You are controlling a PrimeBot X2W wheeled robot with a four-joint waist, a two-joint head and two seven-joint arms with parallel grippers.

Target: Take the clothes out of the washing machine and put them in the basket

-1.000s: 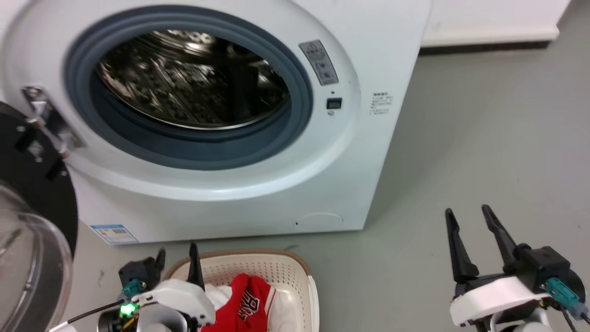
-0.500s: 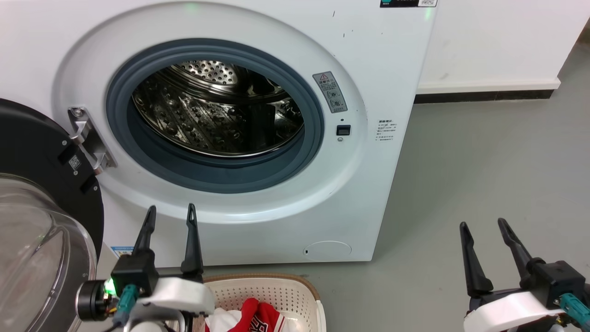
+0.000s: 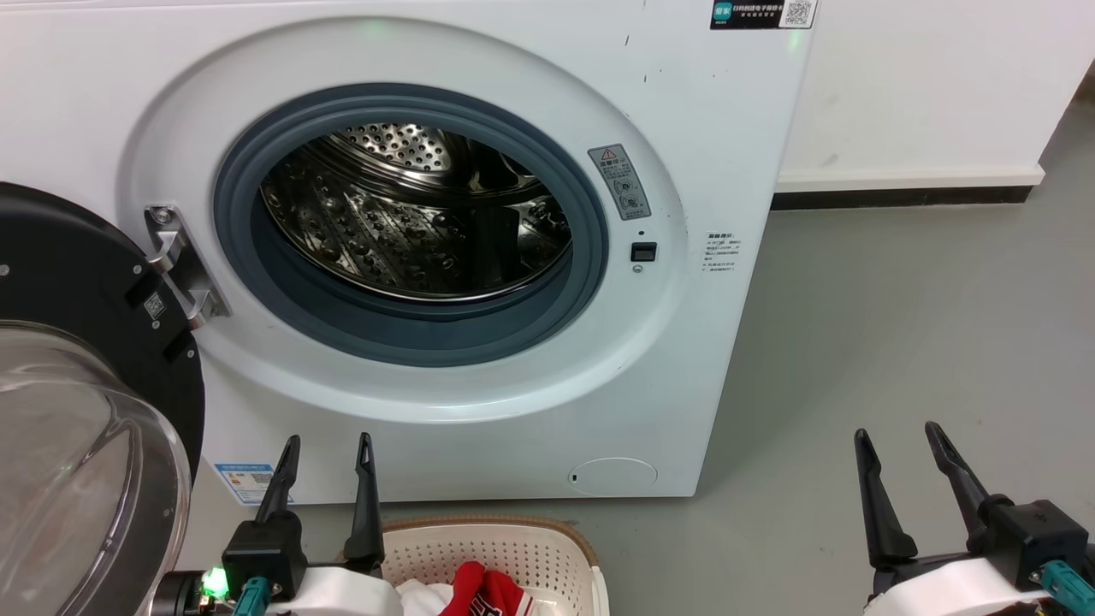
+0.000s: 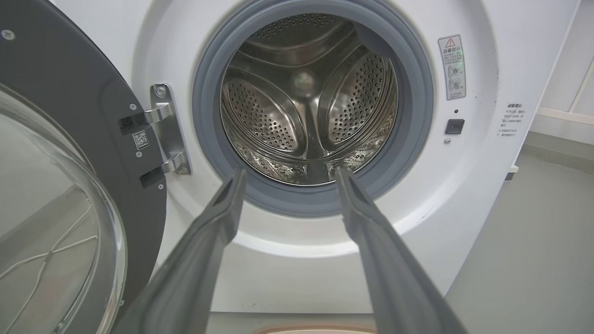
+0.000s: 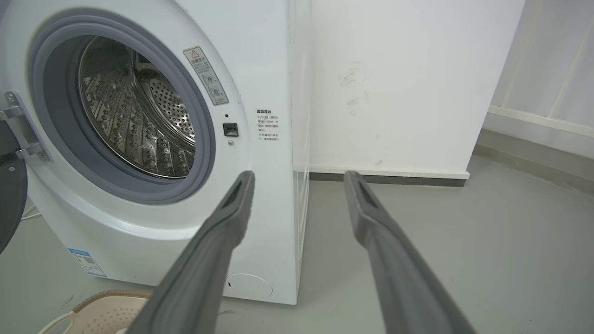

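Clothes (image 3: 470, 593) are in the basket (image 3: 492, 523), folks: the red garment (image 3: 489, 590) with a white piece (image 3: 417, 592) tucked beside it, down at the bottom edge of the head view, right in front of the washing machine (image 3: 479, 428). Look into the drum (image 4: 306, 102): bare perforated steel, nothing lying in what the left wrist view shows, and the door (image 3: 77, 411) hangs wide open on the left. So the job reads as done, or very nearly. All that seems left is a check of the drum's near floor, hidden below the rubber rim (image 3: 411, 338).

Left gripper (image 3: 329, 440) has its 2 fingers spread, holding nothing, just beside the basket's left corner, tips aimed up at the porthole. The clothes lie below and to its right, untouched. Right gripper (image 3: 896, 430) is spread too, empty, well apart from the basket over bare floor (image 3: 898, 325).
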